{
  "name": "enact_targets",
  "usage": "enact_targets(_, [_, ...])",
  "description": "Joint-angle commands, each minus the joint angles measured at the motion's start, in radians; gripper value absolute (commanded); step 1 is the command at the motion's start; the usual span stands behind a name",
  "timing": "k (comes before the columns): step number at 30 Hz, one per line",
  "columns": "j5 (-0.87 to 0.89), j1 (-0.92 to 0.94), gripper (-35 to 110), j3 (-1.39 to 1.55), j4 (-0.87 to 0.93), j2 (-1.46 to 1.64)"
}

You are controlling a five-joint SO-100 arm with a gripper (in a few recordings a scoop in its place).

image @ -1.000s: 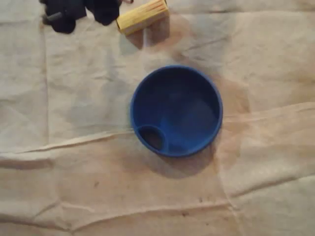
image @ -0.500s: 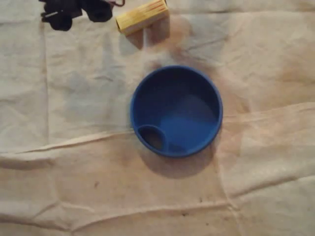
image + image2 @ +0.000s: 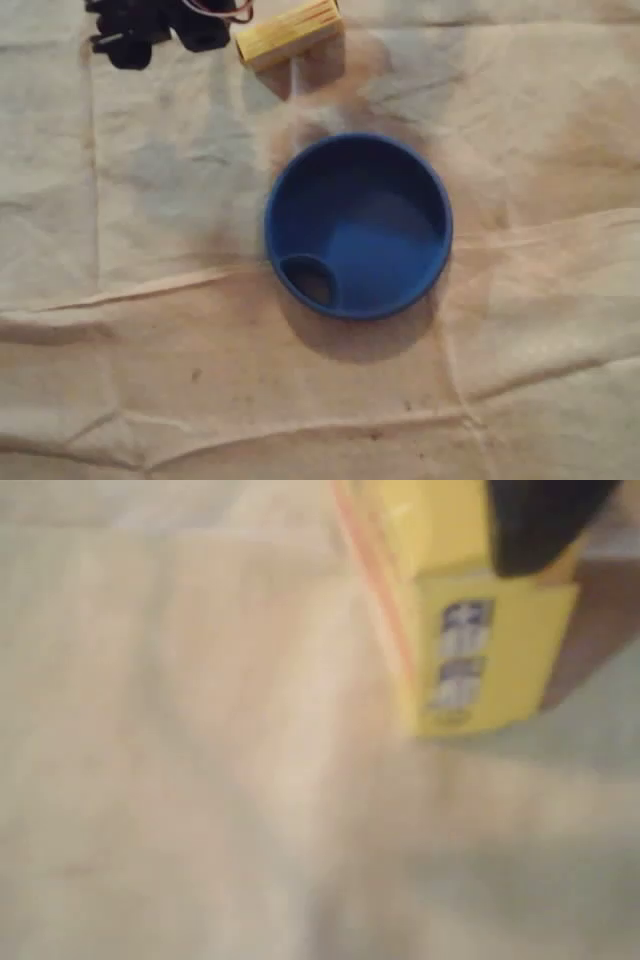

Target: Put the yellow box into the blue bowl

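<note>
The yellow box [image 3: 290, 32] lies on the cloth at the top edge of the overhead view, slightly tilted. Below it, in the middle, stands the blue bowl [image 3: 358, 226], with nothing inside but a round moulded recess at its lower left. My black gripper [image 3: 165, 28] sits at the top left, just left of the box and apart from it. In the wrist view the yellow box [image 3: 470, 620] is blurred at the upper right, and one black finger [image 3: 540, 520] overlaps its top corner. No second finger shows there, so the jaws look open.
A wrinkled beige cloth [image 3: 150, 330] covers the whole table, with raised creases running across the lower half. Red and white wires [image 3: 225, 10] show at the arm near the top edge.
The gripper is still in about the same place at the top left. The box and the bowl have not moved.
</note>
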Motion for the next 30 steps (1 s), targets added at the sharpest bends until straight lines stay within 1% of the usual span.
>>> enact_targets(1, [0.052,-0.006,30,-0.058,-0.005,0.023])
enact_targets(7, [0.103,-0.035,31,-0.058,-0.005,0.026])
enact_targets(14, [0.089,-0.040,32,-0.055,-0.023,0.020])
enact_targets(19, [0.104,-0.044,35,0.006,-0.067,0.021])
enact_targets(30, [0.104,-0.046,35,0.137,-0.163,0.026])
